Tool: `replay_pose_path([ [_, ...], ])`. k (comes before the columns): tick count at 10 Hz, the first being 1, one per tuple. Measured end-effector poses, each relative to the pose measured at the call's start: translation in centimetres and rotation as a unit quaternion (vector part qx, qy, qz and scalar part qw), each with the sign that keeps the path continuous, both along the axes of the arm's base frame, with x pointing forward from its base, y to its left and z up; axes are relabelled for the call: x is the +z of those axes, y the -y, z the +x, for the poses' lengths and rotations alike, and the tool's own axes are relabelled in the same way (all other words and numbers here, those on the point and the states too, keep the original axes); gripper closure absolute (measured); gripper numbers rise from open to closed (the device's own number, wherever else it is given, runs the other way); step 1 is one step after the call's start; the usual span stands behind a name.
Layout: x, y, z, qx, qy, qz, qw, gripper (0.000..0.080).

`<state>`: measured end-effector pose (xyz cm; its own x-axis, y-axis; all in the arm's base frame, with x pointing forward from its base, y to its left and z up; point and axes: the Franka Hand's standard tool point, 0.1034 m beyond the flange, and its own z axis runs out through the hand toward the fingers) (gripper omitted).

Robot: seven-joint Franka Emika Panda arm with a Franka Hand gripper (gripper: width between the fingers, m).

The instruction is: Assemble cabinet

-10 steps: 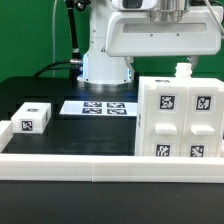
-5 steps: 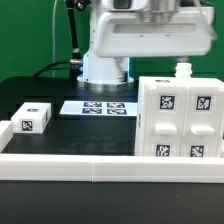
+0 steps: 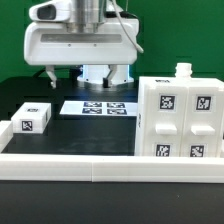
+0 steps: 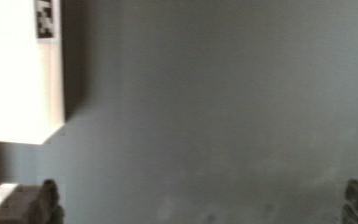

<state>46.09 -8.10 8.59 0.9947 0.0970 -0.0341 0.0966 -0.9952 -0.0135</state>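
The cabinet's large white box, with black-and-white tags on its front, stands at the exterior view's right. A small white tagged panel piece lies at the left. My gripper hangs open and empty above the table, between the two and over the back area. In the wrist view the gripper has its dark fingertips far apart over bare dark table. A white tagged piece shows at one edge of that view; it is off to the side of the fingers, not between them.
The marker board lies flat on the black table behind the parts. A long low white rail runs along the front. The robot base stands at the back.
The arm has swung from the upper right toward the exterior view's left. The gripper's fingers now show. The parts have not moved.
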Motion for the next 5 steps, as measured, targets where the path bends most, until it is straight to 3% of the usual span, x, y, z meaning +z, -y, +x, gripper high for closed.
replay_pose_path([
  [3,0.0,2.2,-0.4,0.001,0.000,-0.002,1.000,0.0002],
  [5,-0.7,5.1,-1.3,0.000,0.000,-0.010,1.000,0.0002],
])
